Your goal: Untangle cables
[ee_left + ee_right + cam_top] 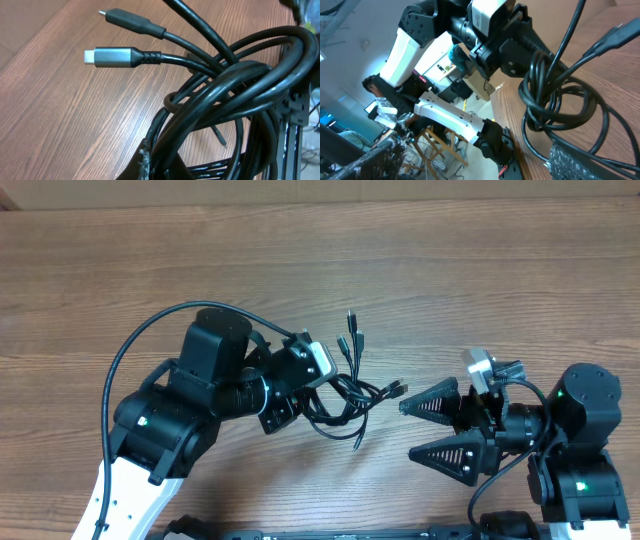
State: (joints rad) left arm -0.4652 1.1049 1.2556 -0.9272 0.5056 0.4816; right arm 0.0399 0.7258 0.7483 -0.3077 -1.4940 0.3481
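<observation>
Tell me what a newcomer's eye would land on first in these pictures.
The knot of black cables in the middle of the table catches the eye first, with the left gripper clamped on its looped side. Just right of it, the right gripper gapes wide open, touching nothing. In the left wrist view, a grey plug juts out over the wood table.

Left fingers [285, 410] clamped shut, right fingers [440, 398] spread wide apart.
</observation>
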